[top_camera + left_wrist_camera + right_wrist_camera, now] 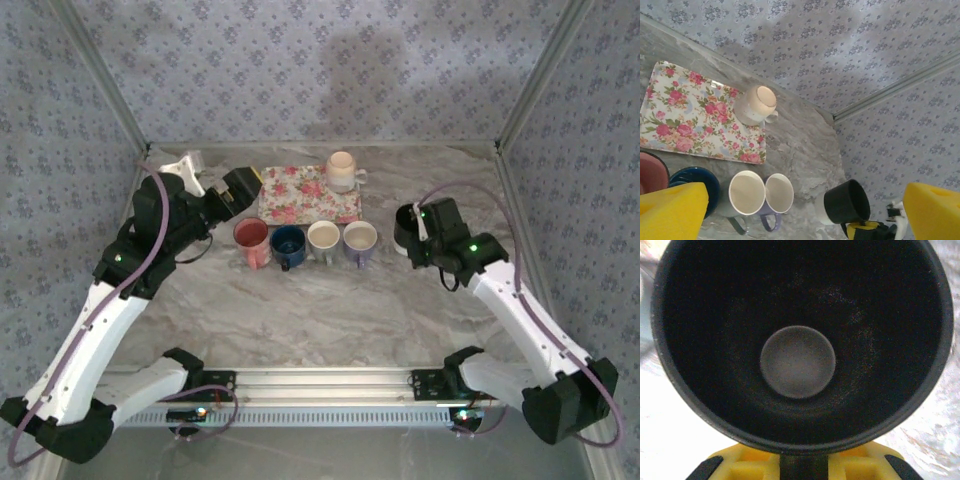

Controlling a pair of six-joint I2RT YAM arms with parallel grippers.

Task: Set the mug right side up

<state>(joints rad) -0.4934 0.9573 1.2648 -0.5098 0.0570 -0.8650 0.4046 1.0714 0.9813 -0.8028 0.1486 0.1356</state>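
**Status.** The right end effector (416,233) is clamped tight on the black-lined ceramic mug (405,227). The grip sits on the handle. The mug is at the right of the marbled grey worktop (300,310), mouth showing from above. Whether its base rests on the worktop cannot be told. The left end effector (234,196) is fully spread and holds nothing. It hangs by the left corner of the floral rectangular tray (310,193).

**Risks.**
- The hold is on one side of the mug only. The mug may pivot or slip in the pads if it is swung.
- If the mug is let go while tilted or off the surface, it would likely roll or topple.
- A sideways drift to the left could strike the lavender mug (359,238) at the end of the row.
- The spread left fingers sit well above the pink mug (251,240) and could nudge it only if lowered.

**Views compared.**
- The right wrist view shows the mug (797,362) empty, with a grey disc at its bottom. It also shows the yellow end effector (800,467) under the rim, but little of the mug's surroundings.
- The top view supplies the position, apart from the row.
- The left wrist view alone shows the mug (846,201) leaning, with a black outer wall, pale near the base. It also shows the cream mug (758,104) on the tray.
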